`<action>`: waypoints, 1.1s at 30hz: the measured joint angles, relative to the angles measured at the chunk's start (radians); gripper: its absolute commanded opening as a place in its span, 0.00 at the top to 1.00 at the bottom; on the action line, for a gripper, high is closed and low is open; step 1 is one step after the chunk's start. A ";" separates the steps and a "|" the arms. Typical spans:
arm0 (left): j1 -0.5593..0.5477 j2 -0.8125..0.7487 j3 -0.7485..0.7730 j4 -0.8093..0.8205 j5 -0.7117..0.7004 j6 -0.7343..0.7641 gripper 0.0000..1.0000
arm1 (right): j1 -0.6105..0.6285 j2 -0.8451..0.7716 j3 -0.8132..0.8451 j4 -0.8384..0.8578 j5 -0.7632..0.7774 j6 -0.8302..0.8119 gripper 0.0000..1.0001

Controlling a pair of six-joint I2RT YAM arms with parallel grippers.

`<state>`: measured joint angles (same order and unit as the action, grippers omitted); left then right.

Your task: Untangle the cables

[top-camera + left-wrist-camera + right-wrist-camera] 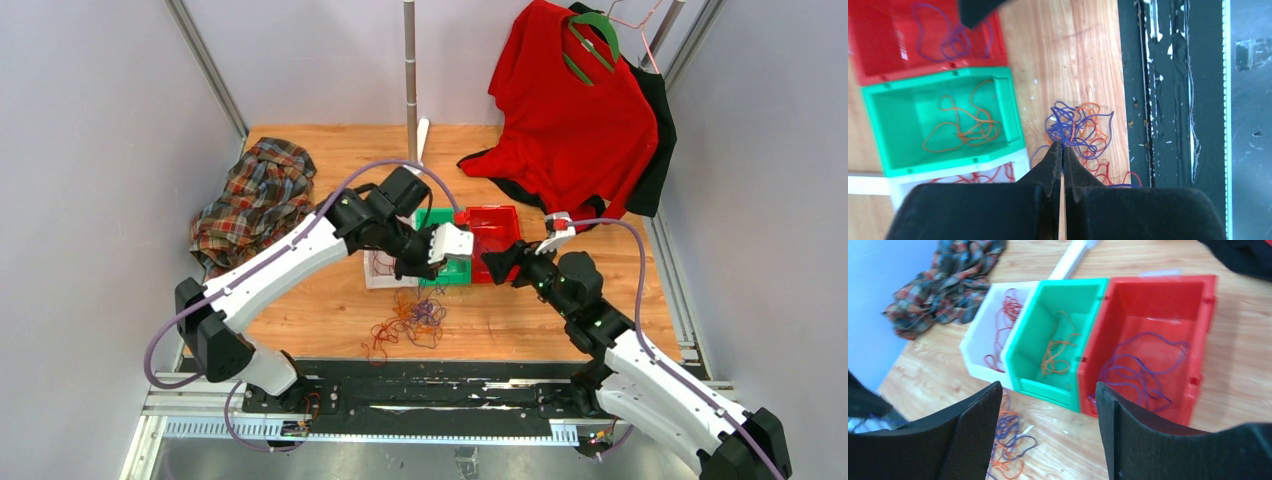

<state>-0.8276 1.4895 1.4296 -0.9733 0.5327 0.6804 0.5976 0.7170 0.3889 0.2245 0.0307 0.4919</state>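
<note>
As wrist shows, cables [1062,124] (purple) pinched.

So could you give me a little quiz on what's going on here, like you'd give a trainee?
1. Multiple choice: the orange cables already sorted lie in which bin? A white, B green, C red.
2. True or false: the right hand is shut.
3. Short answer: the left hand is pinched shut on a strand running up from the tangle on the table. What colour is that strand?

Key
1. B, the green bin.
2. False: its fingers stand wide apart.
3. Purple.
</note>
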 measured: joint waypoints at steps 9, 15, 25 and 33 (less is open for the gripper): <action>0.013 -0.062 0.303 -0.085 0.030 0.005 1.00 | 0.063 0.016 0.081 0.140 -0.206 -0.021 0.28; 0.013 -0.072 0.415 -0.092 0.051 -0.011 1.00 | 0.106 0.058 0.140 0.231 -0.257 -0.019 0.28; 0.013 -0.094 0.425 -0.116 0.052 -0.026 1.00 | 0.182 0.104 0.179 0.274 -0.274 -0.021 0.28; 0.013 -0.128 0.479 -0.121 0.038 -0.026 1.00 | 0.189 0.027 0.182 0.168 -0.226 -0.047 0.28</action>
<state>-0.8143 1.3613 1.9087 -1.0946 0.5709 0.6548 0.7868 0.7441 0.5713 0.3927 -0.1951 0.4450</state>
